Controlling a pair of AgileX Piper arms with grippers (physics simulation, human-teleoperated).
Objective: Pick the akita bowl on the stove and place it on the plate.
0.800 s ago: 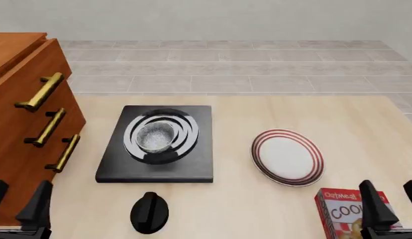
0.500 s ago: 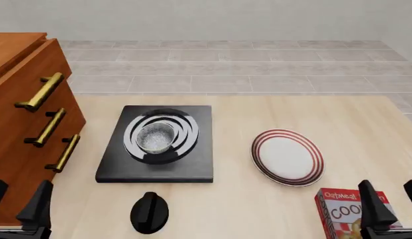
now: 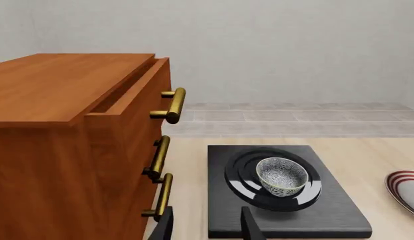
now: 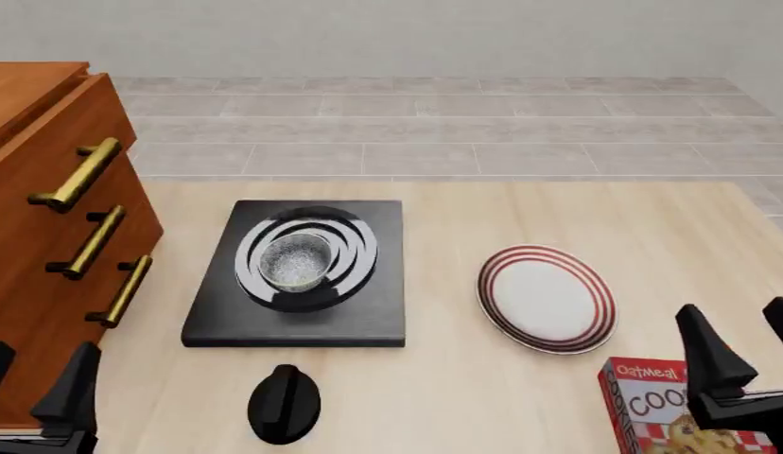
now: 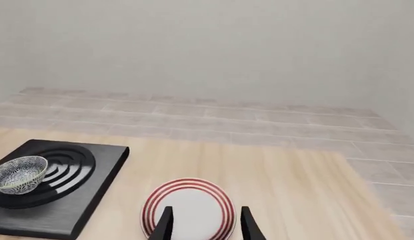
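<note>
On the stove (image 4: 294,274), centre of the burner rings: bowl (image 4: 296,262), upright, speckled inside, light with dark speckles outside. Same in left wrist view, bowl (image 3: 282,176) sits mid-burner on stove (image 3: 286,192). Right wrist view shows bowl (image 5: 19,174) on stove (image 5: 57,187) too, well apart from the plate (image 5: 189,207).

Plate (image 4: 546,299) lies flat on the bench (image 4: 443,378), to the right of the stove, gap of bare bench between them. Nothing on it. Red rings round the rim.

Left hand (image 4: 36,383): bottom-left corner of front view, low, near the drawer cabinet (image 4: 58,236). Fingers apart, nothing between them; open. In left wrist view the left hand (image 3: 205,223) points toward the stove's near edge, not touching it.

Right hand (image 4: 739,345): bottom-right of front view, just beside the plate's right side, above the oatmeal cookie box (image 4: 663,407). Fingers spread, holding nothing. Right wrist view: right hand (image 5: 203,222) w/ fingertips framing the plate, can't tell if it's touching.

Black round knob (image 4: 285,404) sits on the bench in front of the stove, apart from it.

Cabinet has three brass handles (image 4: 86,241); top drawer looks slightly pulled out in left wrist view.
</note>
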